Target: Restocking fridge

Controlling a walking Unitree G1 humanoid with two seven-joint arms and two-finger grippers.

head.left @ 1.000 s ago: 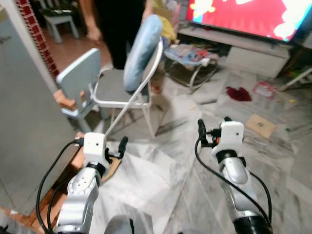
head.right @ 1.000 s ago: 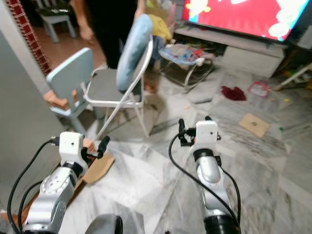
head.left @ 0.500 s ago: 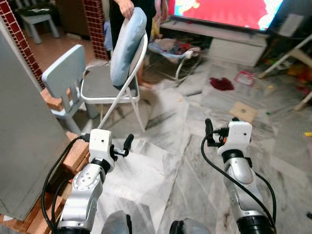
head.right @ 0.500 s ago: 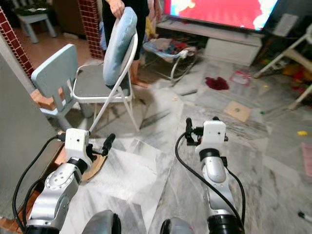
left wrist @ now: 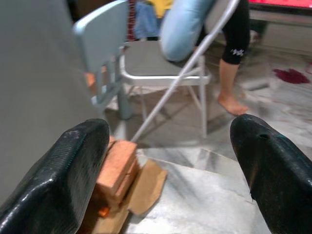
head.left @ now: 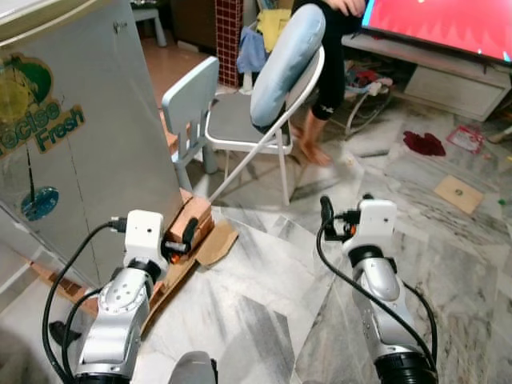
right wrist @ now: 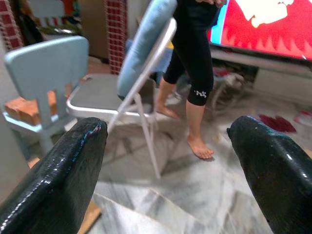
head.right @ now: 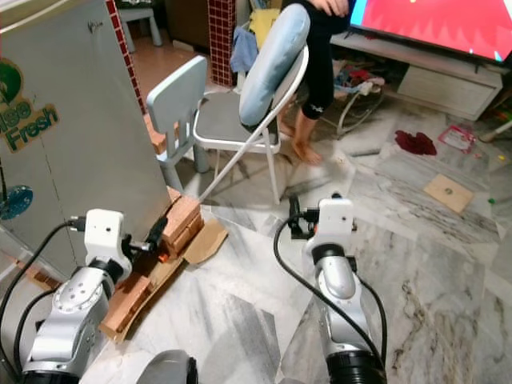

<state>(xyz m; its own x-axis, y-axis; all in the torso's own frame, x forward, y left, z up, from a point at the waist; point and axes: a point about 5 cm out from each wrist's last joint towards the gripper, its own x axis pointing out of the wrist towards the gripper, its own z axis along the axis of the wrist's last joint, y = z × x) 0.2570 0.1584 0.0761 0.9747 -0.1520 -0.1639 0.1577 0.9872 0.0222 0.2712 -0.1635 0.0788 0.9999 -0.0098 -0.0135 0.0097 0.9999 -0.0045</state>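
Standing at about 10 o'clock in the left eye view, the grey fridge (head.left: 72, 136) shows its side with a green "Fresh" sticker, and its base rests on bricks (head.left: 190, 220) with a piece of cardboard (head.left: 214, 244) on the marble floor (head.left: 264, 296). The left gripper (head.left: 189, 232) hovers at 8 o'clock, just beside the bricks, and the right gripper (head.left: 336, 214) is at 4 o'clock above the floor. At 12 o'clock a folding chair (head.left: 264, 120) carries a blue cushion (head.left: 286, 60), a small blue chair (head.left: 188, 108) stands beside it, and a person (head.left: 332, 72) in black leggings stands behind.

The right eye view gives the same scene, with a red screen (head.right: 448, 24) at 1 o'clock and a red cloth (head.right: 416, 142) on the floor.

In the left wrist view the two black fingers (left wrist: 58, 175) are spread wide with nothing between them; the bricks and cardboard lie ahead.

In the right wrist view the fingers (right wrist: 268, 165) are also released and apart, grasping nothing, and they face the folding chair and the person's bare foot (right wrist: 201, 147).
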